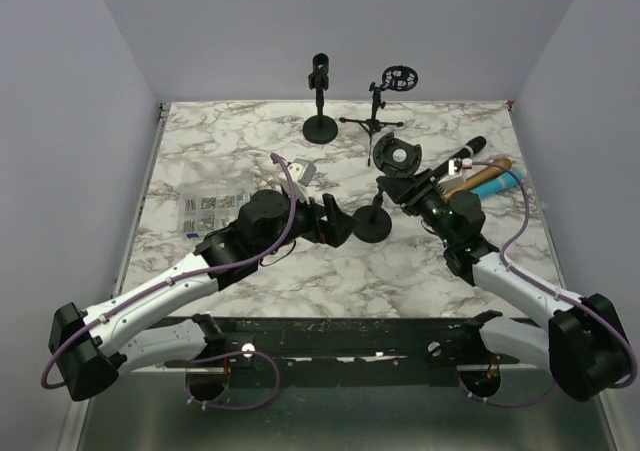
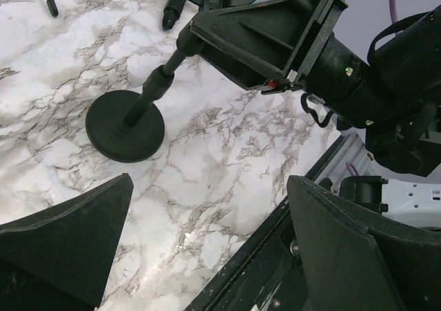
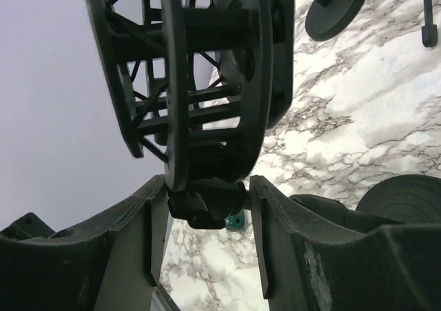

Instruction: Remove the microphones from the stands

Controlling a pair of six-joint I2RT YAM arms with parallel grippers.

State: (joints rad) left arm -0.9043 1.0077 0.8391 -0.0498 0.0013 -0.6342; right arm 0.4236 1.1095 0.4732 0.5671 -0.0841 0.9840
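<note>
A black stand with a round base point(image 1: 375, 227) carries an empty ring-shaped shock mount point(image 1: 401, 157) at mid-table. My right gripper point(image 1: 403, 186) is shut on the joint just under that mount point(image 3: 207, 204), with the mount point(image 3: 200, 83) filling the view above its fingers. A black microphone point(image 1: 463, 154) lies on the table to the right of the mount, out of the stand. My left gripper point(image 1: 345, 226) is open and empty, just left of the base point(image 2: 125, 126), its fingers point(image 2: 62, 242) wide apart above the marble.
Two more stands are at the back: one with a clip point(image 1: 320, 101) and a tripod with a shock mount point(image 1: 385, 96). Blue and orange microphones point(image 1: 490, 179) lie at the right. A clear parts box point(image 1: 212, 203) sits at the left. The table's front rail point(image 2: 275, 256) is close.
</note>
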